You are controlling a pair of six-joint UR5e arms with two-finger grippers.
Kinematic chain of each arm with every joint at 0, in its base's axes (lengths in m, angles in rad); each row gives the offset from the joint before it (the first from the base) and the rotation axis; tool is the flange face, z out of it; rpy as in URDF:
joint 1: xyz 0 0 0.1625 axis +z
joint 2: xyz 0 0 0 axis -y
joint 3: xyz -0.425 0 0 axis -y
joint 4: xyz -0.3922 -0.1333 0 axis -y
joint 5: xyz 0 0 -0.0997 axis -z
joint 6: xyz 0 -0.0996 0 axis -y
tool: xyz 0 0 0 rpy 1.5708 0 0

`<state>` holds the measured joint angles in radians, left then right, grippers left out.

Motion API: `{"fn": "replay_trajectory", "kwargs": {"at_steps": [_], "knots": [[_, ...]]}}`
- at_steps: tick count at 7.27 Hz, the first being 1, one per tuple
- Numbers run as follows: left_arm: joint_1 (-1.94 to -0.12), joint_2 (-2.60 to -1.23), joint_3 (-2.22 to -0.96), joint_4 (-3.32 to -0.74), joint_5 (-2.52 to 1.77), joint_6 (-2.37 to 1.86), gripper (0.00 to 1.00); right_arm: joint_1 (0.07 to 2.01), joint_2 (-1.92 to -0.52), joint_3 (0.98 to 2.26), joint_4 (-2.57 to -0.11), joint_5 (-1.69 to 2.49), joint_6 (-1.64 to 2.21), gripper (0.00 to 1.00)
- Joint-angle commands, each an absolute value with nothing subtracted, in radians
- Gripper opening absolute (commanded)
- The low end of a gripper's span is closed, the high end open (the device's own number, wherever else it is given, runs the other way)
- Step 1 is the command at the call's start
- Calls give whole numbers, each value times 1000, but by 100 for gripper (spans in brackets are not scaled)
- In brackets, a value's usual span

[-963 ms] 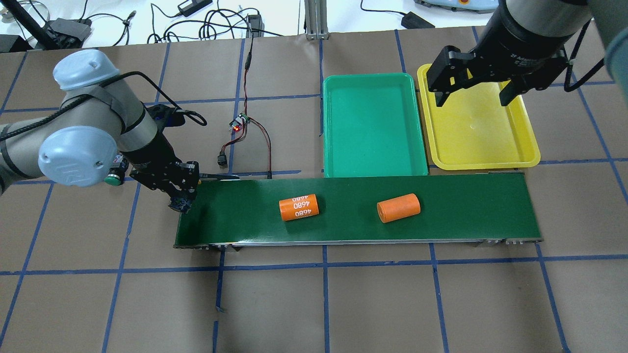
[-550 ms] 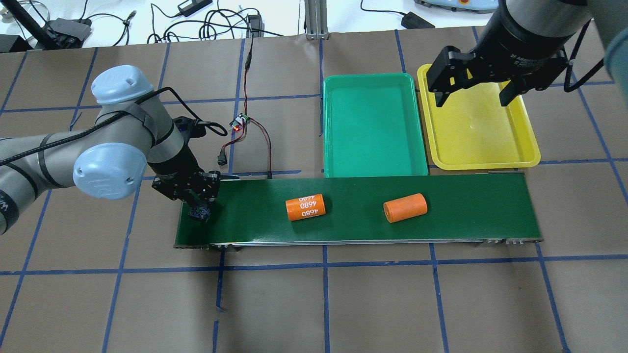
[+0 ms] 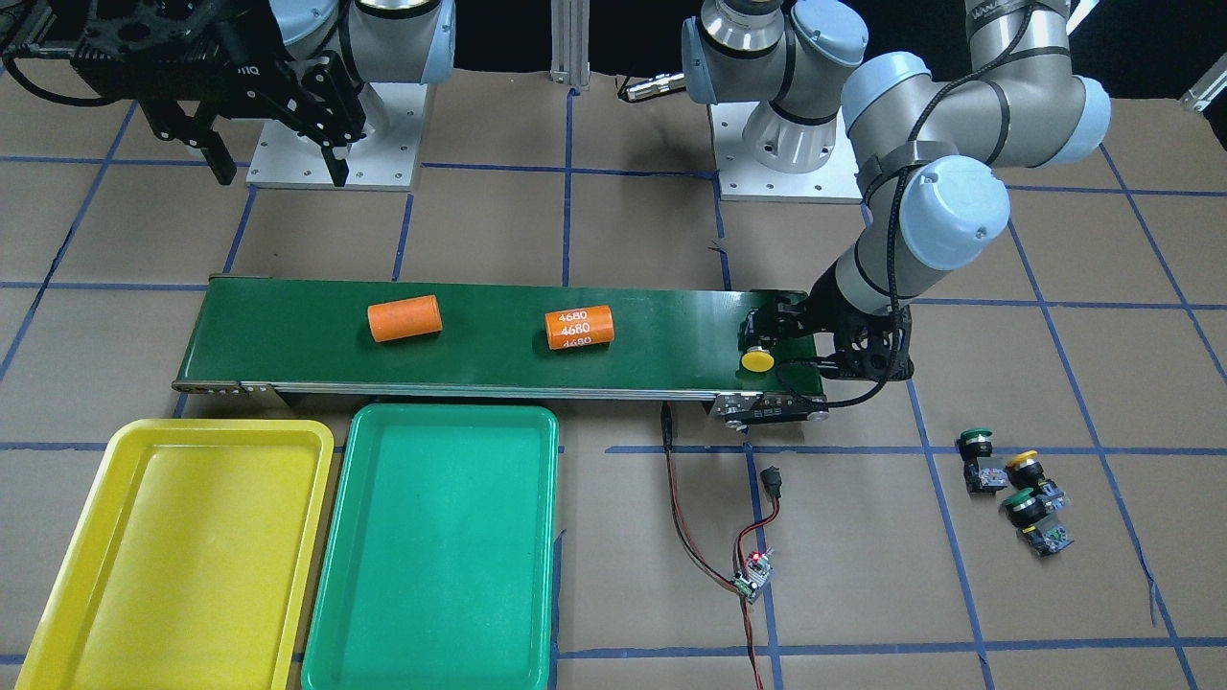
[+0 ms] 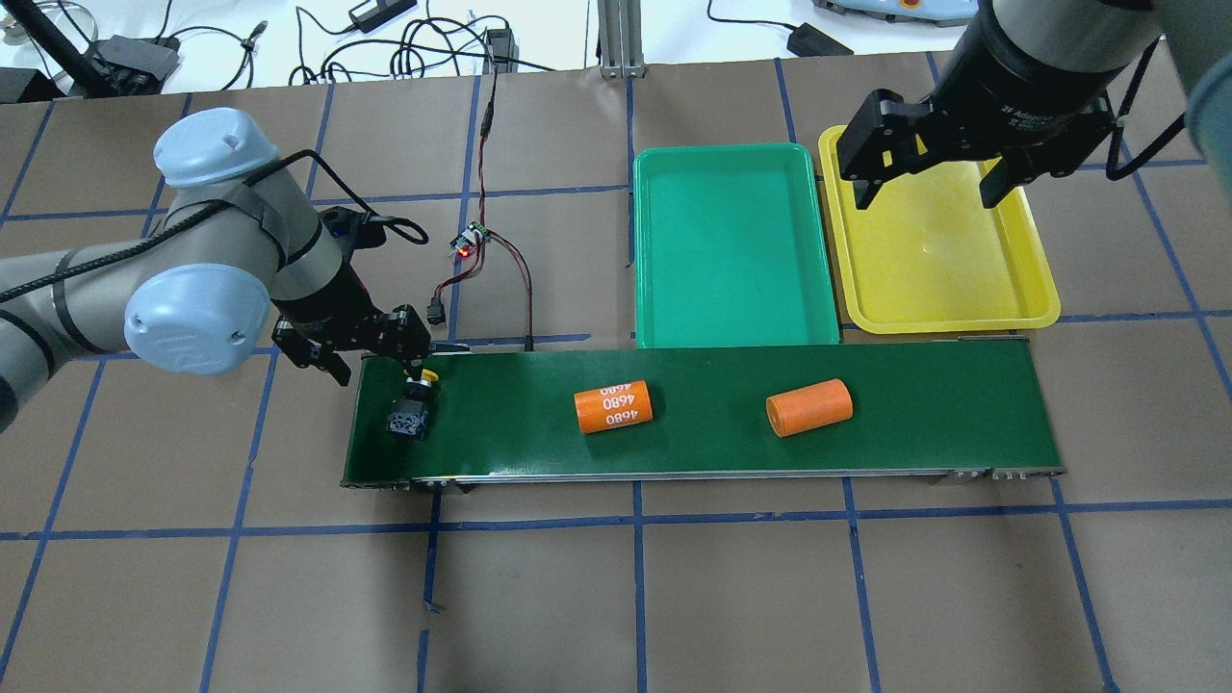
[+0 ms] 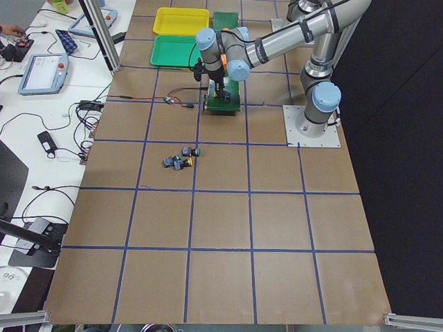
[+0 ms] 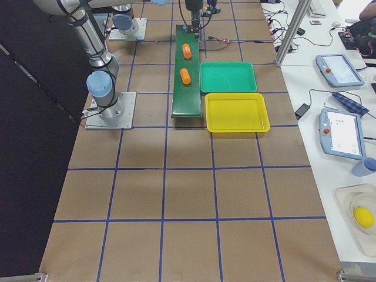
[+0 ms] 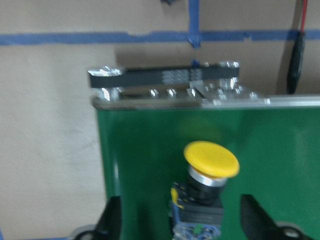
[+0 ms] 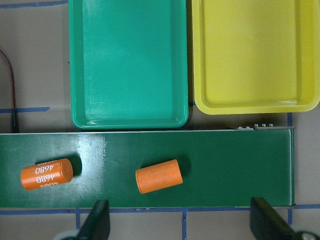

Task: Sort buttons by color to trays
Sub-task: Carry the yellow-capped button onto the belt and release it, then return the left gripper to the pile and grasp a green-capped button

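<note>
A yellow-capped button (image 4: 411, 408) lies on its side at the left end of the belt, cap (image 7: 211, 159) towards the trays. My left gripper (image 4: 377, 368) hovers open just behind it, fingers apart on either side and clear of it. Three more buttons, two green (image 3: 976, 443) (image 3: 1022, 506) and one yellow (image 3: 1023, 468), sit on the table off the belt's end. The green tray (image 4: 731, 318) and yellow tray (image 4: 1035, 279) lie side by side beyond the belt, both bare. My right gripper (image 4: 926, 191) hangs open high above the belt's right part, holding nothing.
The dark-green conveyor belt (image 4: 914, 433) carries two orange cylinders, one marked 4680 (image 4: 613, 407) and one plain (image 4: 808, 407). A small circuit board (image 4: 471, 241) with red and black wires lies behind the belt's left end. Cables and tablets sit past the table's far edge.
My left gripper, earlier shut on the yellow button over the belt's left end, has opened and drawn back; the button now lies on the belt. Both orange cylinders have drifted right.
</note>
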<state>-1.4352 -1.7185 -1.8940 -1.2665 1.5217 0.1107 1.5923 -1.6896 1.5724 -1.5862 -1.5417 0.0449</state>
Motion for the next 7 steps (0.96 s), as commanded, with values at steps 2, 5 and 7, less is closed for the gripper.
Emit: {"fn": "replay_trajectory", "kwargs": {"at_steps": [2,5,7], "knots": [[-1304,-1823,-1711,-1298,1528,219,100,1592,-1690,1572,-1586,-1542,44,100],[-1172,-2044,-1496,-1289,1528,385,100,1592,-1690,1572,-1586,-1542,44,100],[-1125,-2112,-1485,-1284,1525,447,100,1592,-1690,1572,-1586,-1542,44,100]]}}
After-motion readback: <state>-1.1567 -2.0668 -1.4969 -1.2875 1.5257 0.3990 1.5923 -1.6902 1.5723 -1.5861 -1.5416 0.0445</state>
